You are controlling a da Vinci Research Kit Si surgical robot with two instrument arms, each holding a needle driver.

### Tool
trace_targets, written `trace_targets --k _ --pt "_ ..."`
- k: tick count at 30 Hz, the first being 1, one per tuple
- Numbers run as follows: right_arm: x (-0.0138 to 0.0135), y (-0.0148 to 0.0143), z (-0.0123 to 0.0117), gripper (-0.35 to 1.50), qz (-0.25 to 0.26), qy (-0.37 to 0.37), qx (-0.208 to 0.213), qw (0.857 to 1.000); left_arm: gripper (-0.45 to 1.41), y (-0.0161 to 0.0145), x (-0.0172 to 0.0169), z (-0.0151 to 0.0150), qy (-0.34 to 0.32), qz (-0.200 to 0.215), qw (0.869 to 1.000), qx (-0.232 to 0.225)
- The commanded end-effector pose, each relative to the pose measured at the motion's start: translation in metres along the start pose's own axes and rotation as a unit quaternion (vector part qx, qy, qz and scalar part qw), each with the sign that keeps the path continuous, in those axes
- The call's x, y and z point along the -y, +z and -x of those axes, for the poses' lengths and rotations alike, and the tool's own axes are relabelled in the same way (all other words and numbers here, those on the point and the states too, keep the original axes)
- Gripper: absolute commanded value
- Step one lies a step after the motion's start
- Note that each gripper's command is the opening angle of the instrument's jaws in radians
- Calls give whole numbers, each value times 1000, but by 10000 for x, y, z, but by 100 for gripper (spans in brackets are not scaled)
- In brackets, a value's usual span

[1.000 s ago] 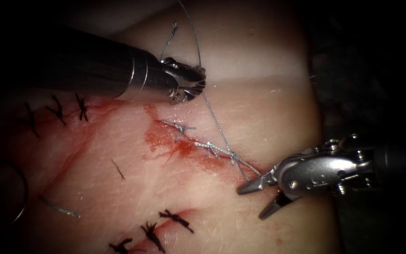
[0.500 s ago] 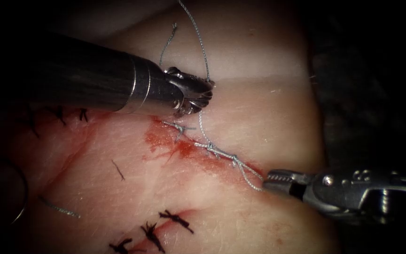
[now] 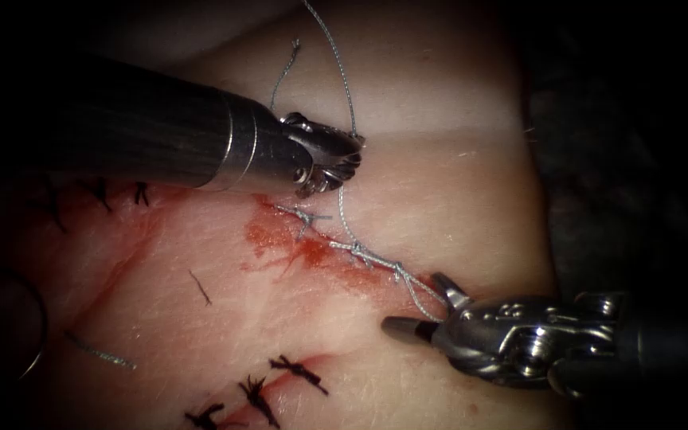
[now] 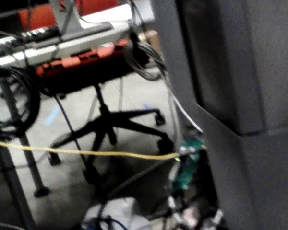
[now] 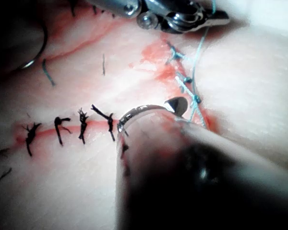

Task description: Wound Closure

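Left end effector [image 3: 342, 159] clamped on thread [image 3: 347, 219] above cut [image 3: 336, 253], right end effector [image 3: 431, 306] jaws apart (needle [image 5: 31, 52] in right wrist view)

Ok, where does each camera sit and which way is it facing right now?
Endoscope: above-front of the cut; left tool grips thread; right tool jaws open, empty; needle lies left on tissue.
Left wrist: faces the room, chair.
Right wrist: along its shaft at the cut.
Shared: endoscope and right wrist show both tools, thread.

A black office chair base with castors [image 4: 120, 125] stands on the grey floor [image 4: 134, 96]. A thin yellow cable [image 4: 86, 152] crosses before it, beside a dark grey panel [image 4: 240, 72].
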Motion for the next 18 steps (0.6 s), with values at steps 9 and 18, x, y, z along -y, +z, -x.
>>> trace_targets --k 9,18 --pt "9 22 19 56 -19 -5 19 1000 -45 7 -4 1 1 0 1000 1" --pt "1 40 31 47 -28 -12 25 999 -45 6 -5 0 0 0 1000 1"
